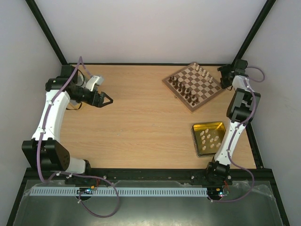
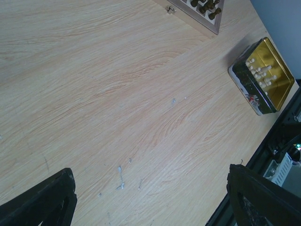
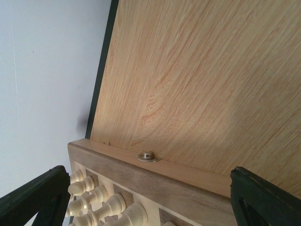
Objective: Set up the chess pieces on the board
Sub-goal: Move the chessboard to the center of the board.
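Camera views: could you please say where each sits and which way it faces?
Top external: above and behind the robot, looking down on table, board and gold tin; left arm and right arm show whole.
Left wrist: on the left gripper, facing across table toward the tin; open fingers at bottom corners.
Right wrist: on the right gripper, facing over the board's edge and cream pieces; open fingers likewise.
Shared: all show the board.

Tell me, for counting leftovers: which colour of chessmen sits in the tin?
The pale cream chessmen; the dark ones are only on the board.
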`<state>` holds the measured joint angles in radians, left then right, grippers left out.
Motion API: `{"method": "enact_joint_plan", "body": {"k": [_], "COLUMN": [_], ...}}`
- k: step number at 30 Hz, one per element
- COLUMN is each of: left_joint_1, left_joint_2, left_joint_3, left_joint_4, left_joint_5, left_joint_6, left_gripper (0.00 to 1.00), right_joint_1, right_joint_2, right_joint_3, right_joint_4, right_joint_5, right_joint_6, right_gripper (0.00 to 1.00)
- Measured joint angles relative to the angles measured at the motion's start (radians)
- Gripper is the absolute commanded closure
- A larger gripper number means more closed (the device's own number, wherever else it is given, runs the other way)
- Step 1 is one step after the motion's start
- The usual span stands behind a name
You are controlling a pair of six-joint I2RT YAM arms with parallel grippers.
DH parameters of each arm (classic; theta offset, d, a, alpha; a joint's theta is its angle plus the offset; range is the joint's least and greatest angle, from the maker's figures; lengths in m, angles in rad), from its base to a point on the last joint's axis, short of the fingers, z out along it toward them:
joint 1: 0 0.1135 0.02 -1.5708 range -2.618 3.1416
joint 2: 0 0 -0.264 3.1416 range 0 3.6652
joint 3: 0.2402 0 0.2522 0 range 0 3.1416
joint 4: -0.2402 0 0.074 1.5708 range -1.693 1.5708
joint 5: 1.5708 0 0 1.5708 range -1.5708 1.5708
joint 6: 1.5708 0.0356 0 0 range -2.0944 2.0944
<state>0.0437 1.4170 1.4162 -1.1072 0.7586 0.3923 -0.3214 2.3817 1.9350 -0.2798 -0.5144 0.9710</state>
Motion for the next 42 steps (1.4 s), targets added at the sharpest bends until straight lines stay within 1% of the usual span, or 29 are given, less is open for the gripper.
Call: {"method": "enact_joint_plan", "body": {"k": [7,13,17,21,29,33,38,42], "left_joint_1": [0.0,-0.002,-0.002,-0.002,-0.002,-0.002,-0.002,-0.002], "left_joint_2": [-0.013,-0.013,-0.013,-0.013,-0.005,0.018,0.053,0.081], "left_joint_3": [-0.038,-0.053,-0.076,-0.108,-0.144,-0.147,-0.156,-0.157], "left_joint_4": [0.011,0.02,0.035,0.055,0.101,0.13,0.166,0.201], "left_joint_5": [-0.005,-0.008,-0.007,-0.007,-0.008,-0.006,-0.003,-0.004], "left_joint_6": [-0.001,0.0,0.0,0.001,0.002,0.002,-0.004,-0.023], "left_gripper": [0.13,0.13,0.13,0.13,0.13,0.13,0.13,0.16], "right_joint_1": [-0.008,-0.011,-0.006,0.017,0.115,0.142,0.145,0.145], "right_joint_2": [0.06,0.059,0.006,-0.068,-0.171,-0.237,-0.283,-0.297], "right_joint_3": [0.065,0.05,-0.052,-0.193,-0.394,-0.516,-0.607,-0.631], "right_joint_4": [0.003,0.021,0.068,0.12,0.181,0.24,0.307,0.315], "right_joint_5": [-0.029,-0.057,-0.076,-0.092,-0.117,-0.135,-0.154,-0.153], "right_joint_6": [-0.005,-0.023,-0.038,-0.046,-0.058,-0.034,0.01,0.029], "right_gripper": [0.09,0.09,0.09,0.09,0.09,0.09,0.09,0.16]}}
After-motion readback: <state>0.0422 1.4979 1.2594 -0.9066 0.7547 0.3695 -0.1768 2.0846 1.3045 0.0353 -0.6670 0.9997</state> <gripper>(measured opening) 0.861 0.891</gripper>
